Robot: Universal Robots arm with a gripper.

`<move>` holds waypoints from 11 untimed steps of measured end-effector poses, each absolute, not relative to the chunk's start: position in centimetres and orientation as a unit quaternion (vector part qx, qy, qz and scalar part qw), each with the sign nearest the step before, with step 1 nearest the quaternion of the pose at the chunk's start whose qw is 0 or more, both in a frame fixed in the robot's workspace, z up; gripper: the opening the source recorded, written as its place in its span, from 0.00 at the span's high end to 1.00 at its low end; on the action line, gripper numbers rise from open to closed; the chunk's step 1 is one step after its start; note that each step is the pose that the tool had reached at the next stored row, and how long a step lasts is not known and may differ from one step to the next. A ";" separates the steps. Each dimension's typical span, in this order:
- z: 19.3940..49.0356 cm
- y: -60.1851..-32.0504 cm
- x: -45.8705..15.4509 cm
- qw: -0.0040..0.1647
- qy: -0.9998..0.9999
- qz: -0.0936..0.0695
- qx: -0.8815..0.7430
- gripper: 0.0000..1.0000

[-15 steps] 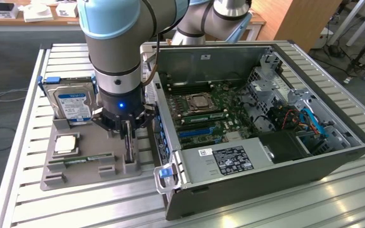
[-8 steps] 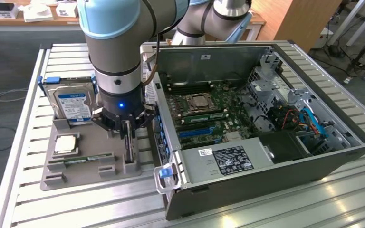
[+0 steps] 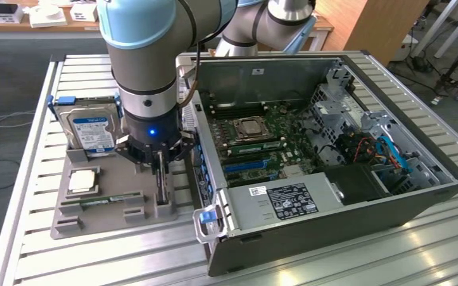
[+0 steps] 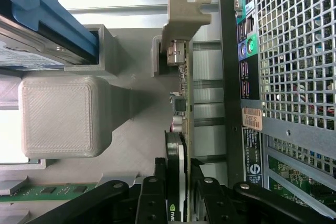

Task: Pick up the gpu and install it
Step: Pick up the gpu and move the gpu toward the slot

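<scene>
The gpu (image 3: 160, 189) stands on its edge in a slot of the grey holder tray (image 3: 93, 221), between the tray's other parts and the open computer case (image 3: 324, 229). In the wrist view the gpu (image 4: 182, 98) is a thin dark board with a pale metal bracket (image 4: 185, 11) at its far end. My gripper (image 3: 160, 159) has come straight down over the card. In the wrist view the gripper (image 4: 177, 165) has one black finger (image 4: 152, 182) against each face of the card, which still sits in its slot.
On the tray a silver hard drive (image 3: 91, 128) stands upright in a blue frame, with a CPU (image 3: 81, 180) lying flat and a green RAM stick (image 3: 102, 201) standing on its long edge. The case's perforated wall (image 4: 294, 51) runs close beside the card. The motherboard (image 3: 253, 143) lies exposed inside.
</scene>
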State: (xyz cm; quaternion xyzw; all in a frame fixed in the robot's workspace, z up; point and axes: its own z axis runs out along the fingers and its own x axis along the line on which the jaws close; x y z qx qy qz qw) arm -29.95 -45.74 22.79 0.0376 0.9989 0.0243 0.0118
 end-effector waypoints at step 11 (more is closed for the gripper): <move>22.8 -45.7 -29.9 0.012 0.999 0.024 0.038 0.73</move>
